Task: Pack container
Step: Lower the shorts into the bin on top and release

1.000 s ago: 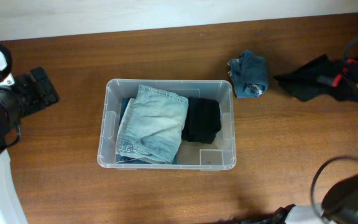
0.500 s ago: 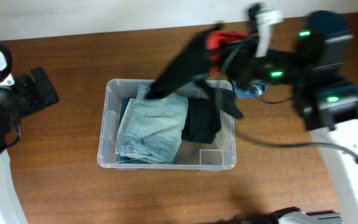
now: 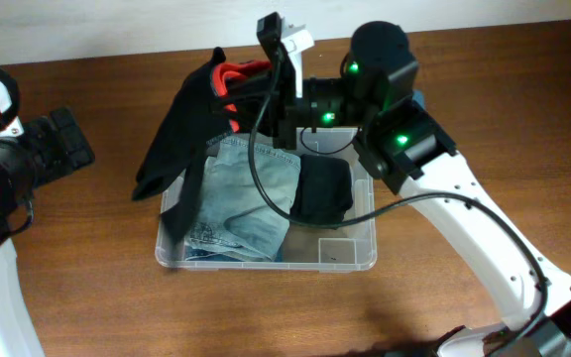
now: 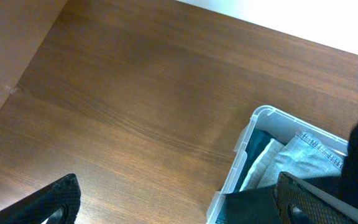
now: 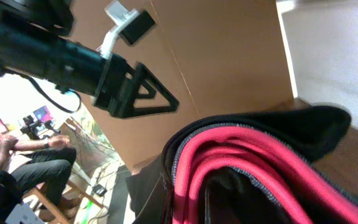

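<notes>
The container (image 3: 266, 264) is a clear bin in the middle of the table. In it lie folded light-blue jeans (image 3: 251, 198) and a folded black garment (image 3: 323, 190), with a white label (image 3: 337, 251) on its bottom. My right gripper (image 3: 244, 84) is above the bin's back left corner, shut on a black garment with red lining (image 3: 171, 159). The garment drapes over the bin's left side, and in the right wrist view (image 5: 247, 168) it hides the fingers. My left gripper (image 4: 179, 208) is open and empty, left of the bin corner (image 4: 260, 115).
My left arm (image 3: 38, 154) stays at the table's left edge. My right arm (image 3: 414, 159) reaches across the bin's back right corner and hides the table behind it. Bare wooden table (image 3: 87, 258) lies left of and in front of the bin.
My right arm has swung in from the right with the black garment, carrying it leftward over the bin. The garment now hangs over the bin's left side. The left arm has not moved.
</notes>
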Controlling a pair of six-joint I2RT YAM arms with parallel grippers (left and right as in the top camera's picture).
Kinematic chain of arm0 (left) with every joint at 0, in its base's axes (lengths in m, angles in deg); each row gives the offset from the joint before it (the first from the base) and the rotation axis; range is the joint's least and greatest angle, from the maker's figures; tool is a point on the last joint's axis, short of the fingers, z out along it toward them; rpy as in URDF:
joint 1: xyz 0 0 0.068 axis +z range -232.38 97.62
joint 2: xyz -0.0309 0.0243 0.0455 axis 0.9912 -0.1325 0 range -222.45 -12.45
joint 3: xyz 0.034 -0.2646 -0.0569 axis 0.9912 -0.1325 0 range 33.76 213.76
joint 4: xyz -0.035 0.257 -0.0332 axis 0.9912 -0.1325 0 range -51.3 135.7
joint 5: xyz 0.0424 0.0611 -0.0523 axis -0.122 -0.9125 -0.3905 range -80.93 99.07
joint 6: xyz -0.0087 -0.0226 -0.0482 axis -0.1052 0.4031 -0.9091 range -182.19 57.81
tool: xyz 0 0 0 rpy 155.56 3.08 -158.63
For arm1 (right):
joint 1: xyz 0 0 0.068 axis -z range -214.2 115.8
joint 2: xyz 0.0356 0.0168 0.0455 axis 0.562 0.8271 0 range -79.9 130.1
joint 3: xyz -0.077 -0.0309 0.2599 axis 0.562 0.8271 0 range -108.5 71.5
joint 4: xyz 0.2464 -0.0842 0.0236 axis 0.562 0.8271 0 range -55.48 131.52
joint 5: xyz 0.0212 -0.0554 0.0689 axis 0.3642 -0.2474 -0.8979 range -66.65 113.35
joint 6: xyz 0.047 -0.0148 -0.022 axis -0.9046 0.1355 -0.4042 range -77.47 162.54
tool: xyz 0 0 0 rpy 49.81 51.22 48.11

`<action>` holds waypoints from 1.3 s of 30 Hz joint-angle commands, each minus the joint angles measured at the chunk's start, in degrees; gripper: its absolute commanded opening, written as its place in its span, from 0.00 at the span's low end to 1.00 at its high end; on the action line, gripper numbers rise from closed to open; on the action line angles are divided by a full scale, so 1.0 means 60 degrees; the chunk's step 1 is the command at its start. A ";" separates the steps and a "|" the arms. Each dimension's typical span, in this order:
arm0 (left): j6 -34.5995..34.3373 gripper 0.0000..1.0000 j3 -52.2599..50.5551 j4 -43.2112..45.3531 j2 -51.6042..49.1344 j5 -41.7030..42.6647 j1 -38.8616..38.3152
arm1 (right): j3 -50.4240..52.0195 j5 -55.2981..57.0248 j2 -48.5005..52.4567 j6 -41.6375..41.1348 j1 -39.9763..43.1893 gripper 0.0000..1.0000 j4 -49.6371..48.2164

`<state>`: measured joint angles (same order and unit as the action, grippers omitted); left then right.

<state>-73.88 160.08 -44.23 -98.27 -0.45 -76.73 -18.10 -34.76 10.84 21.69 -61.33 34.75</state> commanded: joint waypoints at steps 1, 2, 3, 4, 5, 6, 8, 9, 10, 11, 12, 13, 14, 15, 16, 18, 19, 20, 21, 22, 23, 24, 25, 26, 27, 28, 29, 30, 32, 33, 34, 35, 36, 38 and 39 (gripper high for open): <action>-0.0117 1.00 0.0018 0.0004 0.0004 -0.0069 0.0044 | -0.0117 -0.0025 0.0062 0.0364 0.0044 0.04 0.0390; -0.0117 1.00 0.0018 0.0000 0.0004 -0.0069 0.0044 | -0.0117 0.0004 0.0113 0.0350 0.0044 0.04 0.0211; -0.0117 1.00 0.0018 0.0004 0.0004 -0.0069 0.0044 | -0.0117 0.0051 0.0120 0.0339 0.0040 0.04 -0.0193; -0.0117 1.00 0.0018 0.0004 0.0004 -0.0069 0.0044 | -0.0117 0.0073 0.0120 0.0299 0.0040 0.04 -0.0412; -0.0117 1.00 0.0018 0.0004 0.0004 -0.0069 0.0044 | -0.0117 0.0291 0.0120 -0.0149 0.0040 0.04 -0.1075; -0.0117 1.00 0.0018 0.0004 0.0004 -0.0069 0.0044 | -0.0117 0.0495 0.0120 -0.0576 0.0040 0.04 -0.1494; -0.0117 1.00 0.0018 0.0004 0.0004 -0.0069 0.0044 | -0.0117 0.0838 0.0120 -0.1668 -0.0044 0.04 -0.3235; -0.0117 1.00 0.0018 0.0004 0.0004 -0.0069 0.0044 | -0.0117 0.0882 0.0120 -0.1843 -0.0109 0.04 -0.3628; -0.0117 1.00 0.0018 0.0004 0.0004 -0.0069 0.0044 | -0.0117 0.1035 0.0120 -0.1861 -0.0182 0.04 -0.3719; -0.0117 1.00 0.0018 0.0004 0.0004 -0.0069 0.0044 | -0.0117 0.1067 0.0120 -0.1832 -0.0211 0.04 -0.3694; -0.0117 1.00 0.0018 0.0004 0.0004 -0.0069 0.0044 | -0.0109 0.1053 0.0157 -0.1818 -0.0233 0.04 -0.3588; -0.0117 1.00 0.0018 0.0000 0.0004 -0.0069 0.0044 | -0.0109 0.0973 0.0215 -0.1785 -0.0233 0.04 -0.3344; -0.0117 1.00 0.0018 0.0004 0.0004 -0.0069 0.0044 | -0.0109 0.0951 0.0255 -0.1770 -0.0233 0.04 -0.3075; -0.0117 1.00 0.0018 0.0004 0.0004 -0.0069 0.0044 | -0.0109 0.0892 0.0339 -0.1486 -0.0233 0.04 -0.2521; -0.0117 1.00 0.0018 0.0000 0.0004 -0.0069 0.0044 | -0.0109 0.0790 0.0415 -0.1093 -0.0233 0.04 -0.1927; -0.0117 1.00 0.0018 0.0000 0.0004 -0.0069 0.0044 | -0.0106 0.0754 0.0619 -0.0288 -0.0237 0.04 -0.0565; -0.0117 1.00 0.0018 0.0000 0.0004 -0.0069 0.0044 | -0.0106 0.0758 0.0747 0.0058 -0.0237 0.04 0.0117; -0.0117 1.00 0.0018 0.0000 0.0004 -0.0069 0.0044 | -0.0106 0.0758 0.0820 0.0317 -0.0233 0.04 0.0601; -0.0117 1.00 0.0018 0.0000 0.0004 -0.0069 0.0044 | -0.0106 0.0769 0.0907 0.0801 -0.0233 0.04 0.1395; -0.0117 1.00 0.0018 0.0004 0.0004 -0.0069 0.0044 | -0.0102 0.0834 0.0947 0.1239 -0.0200 0.04 0.2095; -0.0117 1.00 0.0018 0.0004 0.0004 -0.0069 0.0044 | -0.0102 0.0907 0.0962 0.1650 -0.0153 0.04 0.2758; -0.0117 1.00 0.0018 0.0004 0.0004 -0.0069 0.0044 | -0.0102 0.1297 0.0962 0.2273 -0.0076 0.04 0.3891; -0.0117 1.00 0.0018 0.0000 0.0004 -0.0069 0.0044 | -0.0102 0.1643 0.0962 0.2616 -0.0015 0.04 0.4575; -0.0117 1.00 0.0018 0.0004 0.0004 -0.0069 0.0044 | -0.0102 0.1989 0.0958 0.2889 0.0047 0.04 0.5162; -0.0117 1.00 0.0018 0.0000 0.0004 -0.0069 0.0044 | -0.0102 0.2521 0.0958 0.3085 0.0138 0.04 0.5909; -0.0117 1.00 0.0018 0.0004 0.0004 -0.0069 0.0044 | -0.0102 0.2983 0.0958 0.3257 0.0226 0.04 0.6561; -0.0117 1.00 0.0018 0.0004 0.0004 -0.0069 0.0044 | -0.0098 0.3362 0.0958 0.3577 0.0295 0.04 0.7246; -0.0117 1.00 0.0018 0.0004 0.0004 -0.0069 0.0044 | -0.0098 0.3577 0.0958 0.3901 0.0335 0.04 0.7748; -0.0117 1.00 0.0018 0.0004 0.0004 -0.0069 0.0044 | -0.0098 0.3665 0.0958 0.4408 0.0350 0.04 0.8637; -0.0117 1.00 0.0018 0.0004 0.0004 -0.0069 0.0044 | -0.0098 0.3668 0.0958 0.4561 0.0346 0.04 0.9001; -0.0117 1.00 0.0018 0.0004 0.0004 -0.0069 0.0044 | -0.0098 0.3697 0.0958 0.4692 0.0339 0.04 0.9344; -0.0117 1.00 0.0018 0.0000 0.0004 -0.0069 0.0044 | -0.0098 0.3818 0.0958 0.4688 0.0339 0.04 0.9584; -0.0117 1.00 0.0018 0.0000 0.0004 -0.0069 0.0044 | -0.0098 0.3952 0.0958 0.4688 0.0339 0.04 0.9854; -0.0117 1.00 0.0018 0.0004 0.0004 -0.0069 0.0044 | -0.0098 0.4295 0.0958 0.4688 0.0339 0.04 1.0459; -0.0117 1.00 0.0018 0.0004 0.0004 -0.0069 0.0044 | -0.0098 0.4313 0.0958 0.4692 0.0339 0.04 1.0601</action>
<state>-73.90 160.04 -44.23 -98.27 -0.45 -76.73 -18.08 -12.58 17.44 46.81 -59.19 95.57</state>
